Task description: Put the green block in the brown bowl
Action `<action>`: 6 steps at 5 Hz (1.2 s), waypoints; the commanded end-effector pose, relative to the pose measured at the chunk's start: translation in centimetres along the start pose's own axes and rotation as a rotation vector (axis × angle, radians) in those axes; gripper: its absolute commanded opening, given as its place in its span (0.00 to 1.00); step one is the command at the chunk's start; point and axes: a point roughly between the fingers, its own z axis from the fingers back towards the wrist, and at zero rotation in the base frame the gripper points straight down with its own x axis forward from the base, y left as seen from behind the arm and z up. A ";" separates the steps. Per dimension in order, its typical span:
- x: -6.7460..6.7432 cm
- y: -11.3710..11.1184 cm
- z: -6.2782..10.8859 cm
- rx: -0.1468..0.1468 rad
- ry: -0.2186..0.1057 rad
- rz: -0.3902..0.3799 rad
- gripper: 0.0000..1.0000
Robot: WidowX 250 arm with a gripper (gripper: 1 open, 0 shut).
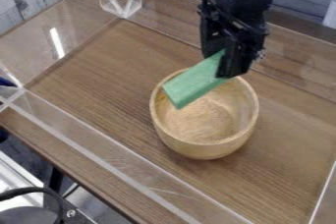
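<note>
**Green block held above the brown bowl**

Camera view: the gripper [234, 63] points downward from the upper right of the frame, its dark jaws closed on the upper end of the green block [195, 81]. The block hangs tilted, its free end slanting down and to the left, clear of the table and of any support other than the jaws. Its lower end lies over the left side of the brown bowl [210, 140] as seen from this angle (whether it touches the rim cannot be told). The bowl stands upright on the wooden table [92, 81], its hollow showing only bare wood grain. A clear plastic wall [59, 140] borders the table on the left and near sides. A small clear stand [121, 2] sits at the far edge, well apart from the bowl
</note>
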 end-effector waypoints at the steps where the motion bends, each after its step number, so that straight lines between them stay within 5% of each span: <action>1: -0.6 -0.3 1.7 0.032 -0.046 0.000 0.00; 2: -1.0 -0.5 1.5 0.014 -0.023 -0.020 0.00; 3: -1.4 -0.7 1.3 -0.004 0.001 -0.040 1.00; 6: 0.5 -2.0 -0.1 0.041 -0.010 -0.131 1.00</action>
